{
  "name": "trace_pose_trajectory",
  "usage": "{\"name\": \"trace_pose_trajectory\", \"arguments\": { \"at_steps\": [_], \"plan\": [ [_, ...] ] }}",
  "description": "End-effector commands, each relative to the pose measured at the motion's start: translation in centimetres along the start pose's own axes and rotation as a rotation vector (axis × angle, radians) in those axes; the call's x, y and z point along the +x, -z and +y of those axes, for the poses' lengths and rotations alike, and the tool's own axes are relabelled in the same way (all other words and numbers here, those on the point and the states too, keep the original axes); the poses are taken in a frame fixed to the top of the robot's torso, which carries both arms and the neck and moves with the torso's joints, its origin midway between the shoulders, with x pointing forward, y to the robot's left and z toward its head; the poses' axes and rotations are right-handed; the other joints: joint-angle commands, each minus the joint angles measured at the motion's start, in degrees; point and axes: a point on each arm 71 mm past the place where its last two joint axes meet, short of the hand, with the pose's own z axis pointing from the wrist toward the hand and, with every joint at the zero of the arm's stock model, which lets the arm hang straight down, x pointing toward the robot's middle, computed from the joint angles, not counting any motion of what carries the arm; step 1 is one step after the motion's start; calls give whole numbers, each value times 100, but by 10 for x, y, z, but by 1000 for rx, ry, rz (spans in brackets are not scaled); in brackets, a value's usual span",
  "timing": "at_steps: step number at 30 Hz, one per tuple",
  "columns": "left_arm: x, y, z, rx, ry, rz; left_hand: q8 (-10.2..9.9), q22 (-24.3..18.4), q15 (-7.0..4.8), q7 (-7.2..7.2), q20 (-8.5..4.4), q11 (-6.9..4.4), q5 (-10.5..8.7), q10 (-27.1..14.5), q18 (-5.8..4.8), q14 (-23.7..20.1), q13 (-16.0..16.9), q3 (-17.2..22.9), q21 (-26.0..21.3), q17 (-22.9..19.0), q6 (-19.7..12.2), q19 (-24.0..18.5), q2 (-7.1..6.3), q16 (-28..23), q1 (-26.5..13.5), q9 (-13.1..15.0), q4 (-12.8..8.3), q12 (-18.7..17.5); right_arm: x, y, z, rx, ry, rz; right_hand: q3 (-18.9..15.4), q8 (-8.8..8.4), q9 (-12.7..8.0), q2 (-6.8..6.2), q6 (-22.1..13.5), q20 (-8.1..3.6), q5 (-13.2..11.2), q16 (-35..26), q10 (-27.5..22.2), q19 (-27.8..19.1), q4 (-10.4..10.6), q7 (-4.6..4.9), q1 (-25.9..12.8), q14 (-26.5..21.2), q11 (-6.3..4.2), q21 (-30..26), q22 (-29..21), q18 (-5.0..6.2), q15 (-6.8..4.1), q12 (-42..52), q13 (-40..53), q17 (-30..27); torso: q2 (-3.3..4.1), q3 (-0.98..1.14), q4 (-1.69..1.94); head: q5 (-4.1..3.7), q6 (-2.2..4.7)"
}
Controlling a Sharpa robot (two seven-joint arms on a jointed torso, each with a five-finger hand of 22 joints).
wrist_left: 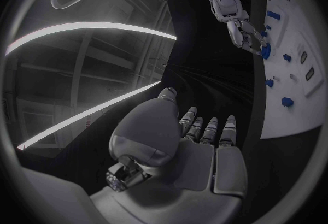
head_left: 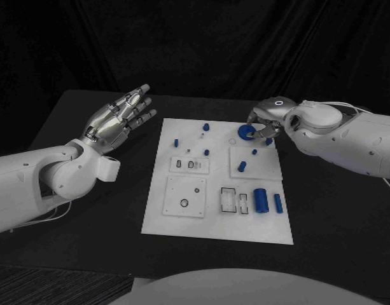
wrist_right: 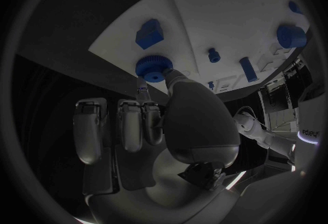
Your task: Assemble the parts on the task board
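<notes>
Head view has the right hand (head_left: 266, 127) pinching a blue gear (head_left: 247, 132) at the far right corner of the white task board (head_left: 215, 223). Blue pegs stand on the board, a blue cylinder (head_left: 260, 201) lies near its right edge. Left hand (head_left: 119, 119) hovers left of the board, fingers spread, holding nothing.

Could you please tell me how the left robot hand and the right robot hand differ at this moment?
The left robot hand is raised beside the white board, fingers spread, holding nothing; the right robot hand reaches over the board's far corner, pinching a blue gear. Both are silver, on white arms.
</notes>
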Motion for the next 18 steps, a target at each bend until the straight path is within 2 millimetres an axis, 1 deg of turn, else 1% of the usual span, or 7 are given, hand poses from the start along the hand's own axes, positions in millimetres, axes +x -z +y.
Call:
{"name": "trace_pose_trajectory", "arguments": {
  "at_steps": [1, 2, 3, 5, 8, 11, 18],
  "plan": [
    [2, 0, -5, 72, 11, 13, 32, 7, 30, 28, 22, 34, 22, 0, 94, -3, -10, 34, 22, -6, 5, -4, -23, -21, 51, 8, 9, -20, 7, 1, 2, -9, -3, 27, 13, 52, 93, 25, 71, -44, 184, 14, 585, 607, -101, -15, 120, 596, -35, 15, 1508, -43, -42, 14, 1504, 1508, 1, -1, 1, 1, -6],
    [2, 0, -5, 71, 11, 13, 32, 7, 30, 28, 22, 34, 22, 0, 94, -3, -10, 34, 22, -6, 5, -4, -23, -21, 51, 8, 9, -20, 8, 1, 3, -11, -4, 28, 17, 55, 112, 30, 72, -46, 225, 14, 585, 607, -118, -17, 129, 596, -37, 15, 1508, -43, -43, 14, 1504, 1508, 1, -1, 1, 1, -6],
    [2, 0, -4, 70, 11, 14, 32, 7, 30, 28, 22, 34, 22, 0, 94, -3, -10, 34, 22, -6, 5, -4, -23, -21, 51, 8, 9, -20, 9, 1, 4, -12, -6, 30, 29, 84, 181, 40, 100, -54, 362, 14, 585, 607, -175, -34, 160, 596, -49, 15, 1508, -43, -49, 14, 1504, 1508, 1, -1, 1, 1, -6],
    [2, 0, -4, 70, 12, 14, 33, 7, 32, 30, 24, 36, 29, 0, 94, -3, -10, 37, 23, -6, 8, -3, -24, -21, 55, 8, 7, -20, 10, 1, 4, -14, -7, 33, 36, 152, 319, 59, 155, -67, 514, 14, 585, 607, -263, -50, 188, 596, -64, 15, 1508, -43, -63, 14, 1504, 1508, 2, -1, 2, 0, -11],
    [2, 0, -4, 68, 13, 15, 33, 7, 32, 30, 24, 36, 29, 0, 94, -3, -10, 37, 23, -6, 8, -3, -24, -21, 55, 8, 7, -20, 11, 1, 5, -16, -9, 36, 35, 261, 548, 86, 204, -89, 629, 14, 585, 607, -379, -95, 213, 596, -99, 15, 1508, -43, -87, 14, 1504, 1508, 2, 0, 0, 0, -15],
    [1, 0, -4, 67, 13, 16, 33, 7, 32, 30, 24, 36, 29, 0, 94, -3, -10, 37, 23, -6, 8, -3, -24, -21, 55, 8, 7, -20, 12, 1, 6, -16, -10, 36, 29, 360, 761, 109, 196, -102, 724, 14, 585, 607, -459, -97, 205, 596, -105, 15, 1508, -43, -97, 14, 1504, 1508, 2, 2, 0, 2, -16],
    [0, 0, -4, 65, 13, 15, 32, 7, 35, 32, 28, 40, 40, 0, 94, -3, -10, 41, 23, -6, 0, -3, -24, -21, 64, 6, 3, -20, 11, 5, 5, -11, -22, 17, 22, 414, 886, 116, 145, -103, 815, 14, 585, 607, -479, -82, 159, 596, -100, 15, 1508, -43, -100, 14, 1504, 1508, 0, 2, 0, -2, -15]
  ]
}}
